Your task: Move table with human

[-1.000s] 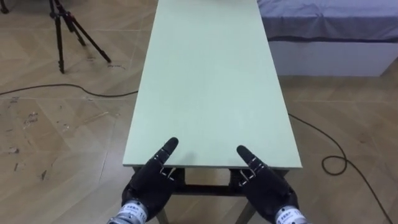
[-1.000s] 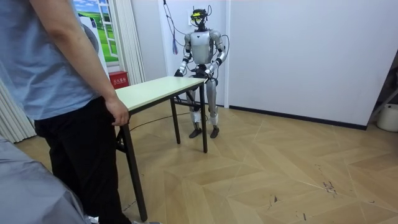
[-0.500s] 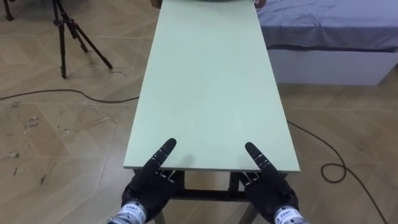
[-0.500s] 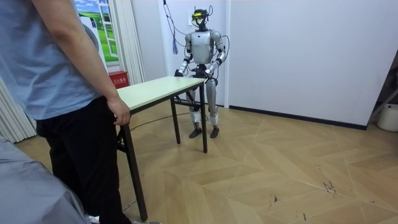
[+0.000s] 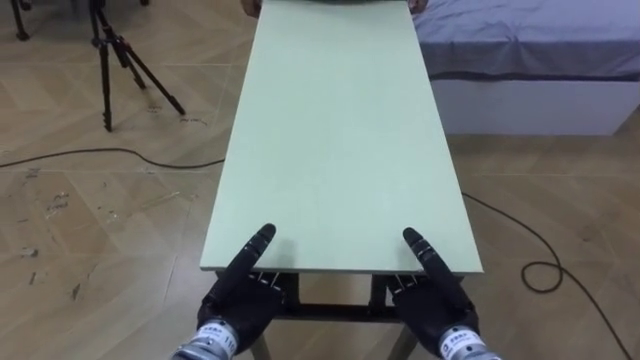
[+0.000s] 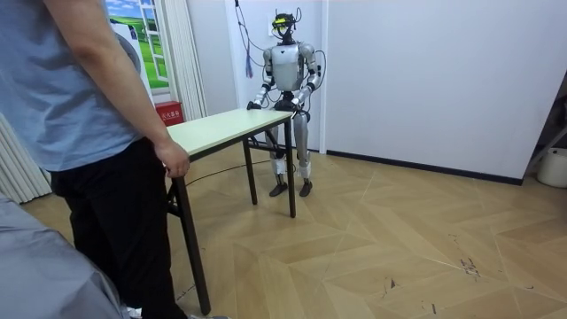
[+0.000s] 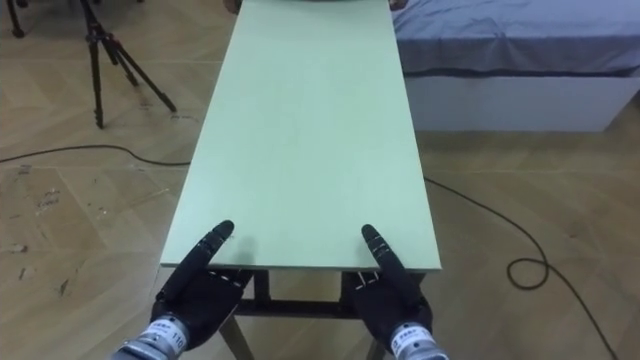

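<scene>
The long pale green table [image 5: 335, 130] runs away from me, its near short edge just under my view. My left hand [image 5: 235, 295] is closing on that edge near the left corner, thumb just above the top and fingers under it. My right hand [image 5: 432, 300] is closing on the same edge near the right corner in the same way. A person [image 6: 89, 133] stands at the far end with a hand [image 6: 170, 159] on the table's [image 6: 221, 124] corner. Their fingertips [image 5: 250, 5] show at the top of the left eye view. I stand upright at my end, close to the white wall.
A black tripod [image 5: 110, 60] stands on the wooden floor left of the table. A bed [image 5: 530, 50] with a grey cover lies close along the right side. Dark cables [image 5: 100, 155] cross the floor on both sides. A red box [image 6: 168, 112] sits by the curtain.
My hands have slid a little apart along the near edge, the right one toward the right corner. The whole view has shifted slightly, bringing the table's far end in.
</scene>
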Motion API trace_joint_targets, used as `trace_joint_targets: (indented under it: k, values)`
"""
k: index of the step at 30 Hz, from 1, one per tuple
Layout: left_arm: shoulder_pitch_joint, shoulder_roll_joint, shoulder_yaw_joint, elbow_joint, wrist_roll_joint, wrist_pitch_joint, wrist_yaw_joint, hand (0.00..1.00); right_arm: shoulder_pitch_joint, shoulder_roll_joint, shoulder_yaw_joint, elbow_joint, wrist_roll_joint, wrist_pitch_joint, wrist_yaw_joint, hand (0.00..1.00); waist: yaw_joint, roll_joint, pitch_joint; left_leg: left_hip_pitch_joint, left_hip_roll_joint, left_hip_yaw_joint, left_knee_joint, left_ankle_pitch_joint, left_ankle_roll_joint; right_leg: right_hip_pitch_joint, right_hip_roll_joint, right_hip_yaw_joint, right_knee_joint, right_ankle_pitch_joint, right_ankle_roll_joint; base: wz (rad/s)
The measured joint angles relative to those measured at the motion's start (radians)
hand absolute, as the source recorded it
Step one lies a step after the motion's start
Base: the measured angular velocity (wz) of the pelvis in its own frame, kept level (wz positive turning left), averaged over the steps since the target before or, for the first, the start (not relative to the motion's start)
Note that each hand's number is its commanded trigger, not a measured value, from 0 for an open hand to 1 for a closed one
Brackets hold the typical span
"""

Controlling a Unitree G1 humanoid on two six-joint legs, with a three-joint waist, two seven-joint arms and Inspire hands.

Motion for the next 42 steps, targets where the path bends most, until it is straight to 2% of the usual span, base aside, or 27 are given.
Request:
trace_joint_targets:
  k: [6,15,30,33,36,42]
  values:
    - [-0.001,-0.015,0.011,0.017,0.018,-0.001,0.011,1.00,0.004,0.002,0.001,-0.007,-0.024,0.003,0.001,1.00,-0.001,-0.001,0.0002,0.002,0.003,0.000,-0.001,0.000,-0.001,0.000,0.001,0.001,0.000,-0.002,-0.001,-0.04]
    - [-0.002,-0.019,0.012,0.020,0.049,-0.001,0.007,1.00,0.003,0.003,0.000,-0.007,-0.028,0.003,0.006,1.00,-0.002,-0.009,0.0051,0.002,0.001,-0.002,-0.001,0.000,-0.001,0.000,-0.001,0.000,-0.001,-0.007,0.000,0.00]
    - [-0.002,-0.019,0.014,0.020,0.072,0.001,0.000,1.00,0.003,0.001,-0.006,-0.015,-0.031,0.014,0.002,1.00,-0.005,-0.010,0.0048,-0.001,0.002,-0.003,-0.001,0.000,-0.001,-0.001,0.000,0.000,0.000,-0.007,0.000,0.00]
    - [-0.003,-0.023,0.017,0.011,0.073,0.001,-0.003,1.00,0.004,-0.013,-0.007,-0.064,-0.027,0.030,-0.047,1.00,-0.007,-0.009,0.0048,-0.002,0.002,-0.001,-0.001,0.000,-0.001,-0.002,-0.001,0.000,0.001,-0.007,0.000,0.00]
    - [-0.002,-0.026,0.019,-0.019,0.070,-0.001,-0.003,1.00,0.005,-0.019,-0.007,-0.114,-0.013,0.030,-0.078,1.00,-0.006,-0.010,0.0048,-0.001,0.002,-0.001,-0.001,0.001,-0.001,-0.002,0.000,-0.001,0.001,-0.007,0.000,0.00]
    - [-0.001,-0.025,0.024,-0.097,0.069,-0.026,-0.004,1.00,0.020,-0.017,-0.006,-0.216,0.023,0.028,-0.078,1.00,0.004,-0.010,0.0045,-0.002,0.001,0.000,-0.002,0.001,-0.001,-0.005,0.001,0.001,0.001,-0.007,0.000,0.00]
